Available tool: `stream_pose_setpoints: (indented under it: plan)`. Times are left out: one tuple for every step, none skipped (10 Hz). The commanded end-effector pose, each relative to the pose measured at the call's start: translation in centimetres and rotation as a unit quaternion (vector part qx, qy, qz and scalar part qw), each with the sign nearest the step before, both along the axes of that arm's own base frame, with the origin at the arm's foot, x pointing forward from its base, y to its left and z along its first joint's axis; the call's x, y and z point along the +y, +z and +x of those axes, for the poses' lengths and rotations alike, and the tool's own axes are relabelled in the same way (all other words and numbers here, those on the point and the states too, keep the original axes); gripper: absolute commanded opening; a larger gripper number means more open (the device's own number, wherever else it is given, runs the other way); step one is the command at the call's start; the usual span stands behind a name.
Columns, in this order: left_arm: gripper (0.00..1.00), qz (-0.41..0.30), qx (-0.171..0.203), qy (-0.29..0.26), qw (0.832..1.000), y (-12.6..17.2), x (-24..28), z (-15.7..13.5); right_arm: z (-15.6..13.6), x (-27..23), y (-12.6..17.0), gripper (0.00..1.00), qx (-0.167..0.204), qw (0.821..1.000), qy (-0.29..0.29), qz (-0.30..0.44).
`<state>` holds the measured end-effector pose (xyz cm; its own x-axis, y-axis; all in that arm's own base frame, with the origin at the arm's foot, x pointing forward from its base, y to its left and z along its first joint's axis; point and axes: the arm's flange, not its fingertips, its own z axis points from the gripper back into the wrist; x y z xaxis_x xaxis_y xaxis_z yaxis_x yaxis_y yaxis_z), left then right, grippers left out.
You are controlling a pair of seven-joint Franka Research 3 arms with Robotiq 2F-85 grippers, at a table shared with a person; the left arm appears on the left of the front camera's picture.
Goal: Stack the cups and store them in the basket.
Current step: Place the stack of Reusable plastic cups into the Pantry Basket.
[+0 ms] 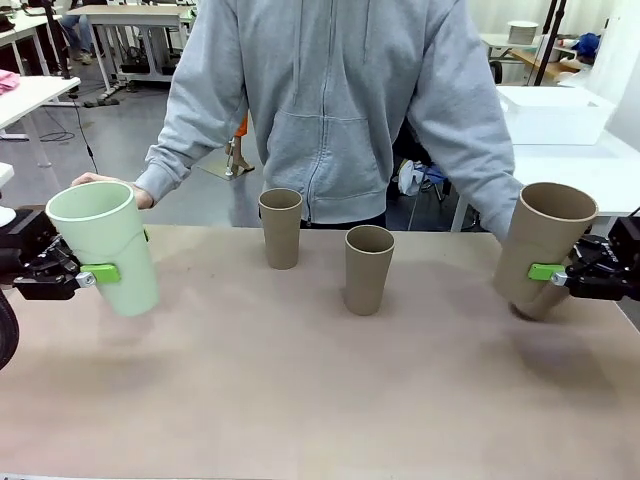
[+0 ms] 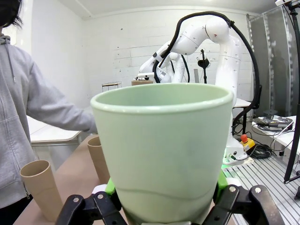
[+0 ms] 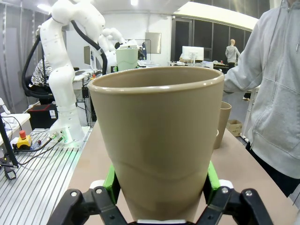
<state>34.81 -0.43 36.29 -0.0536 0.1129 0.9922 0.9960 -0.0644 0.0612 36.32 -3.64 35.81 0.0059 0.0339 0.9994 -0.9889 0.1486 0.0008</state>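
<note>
Two tan cups [image 1: 281, 230] [image 1: 369, 272] stand upright on the table [image 1: 300, 400].

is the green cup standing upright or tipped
Tipped slightly: the mint-green cup, clamped in the left gripper, leans with its open rim up and toward the robot's left.

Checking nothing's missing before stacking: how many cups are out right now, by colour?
Mint-green cup: 1
Tan-brown cups: at least 4
Total: at least 5 cups
</note>
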Motion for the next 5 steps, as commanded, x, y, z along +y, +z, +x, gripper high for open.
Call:
stream_pose_setpoints:
  plan:
    - [0.85, 0.001, -0.001, -0.002, 1.0, 0.07, 0.02, -0.05, 0.02, 0.13, 0.16, 0.84, -0.005, 1.0, 0.001, 0.002]
    - [0.85, 0.001, -0.001, -0.002, 1.0, 0.07, 0.02, -0.05, 0.02, 0.13, 0.16, 0.84, -0.005, 1.0, 0.001, 0.002]
    - [0.85, 0.001, -0.001, -0.002, 1.0, 0.07, 0.02, -0.05, 0.02, 0.13, 0.16, 0.84, -0.005, 1.0, 0.001, 0.002]
    - [0.85, 0.001, -0.001, -0.002, 1.0, 0.07, 0.02, -0.05, 0.02, 0.13, 0.16, 0.84, -0.005, 1.0, 0.001, 0.002]
    - [0.85, 0.001, -0.001, -0.002, 1.0, 0.07, 0.02, -0.05, 0.02, 0.13, 0.16, 0.84, -0.005, 1.0, 0.001, 0.002]
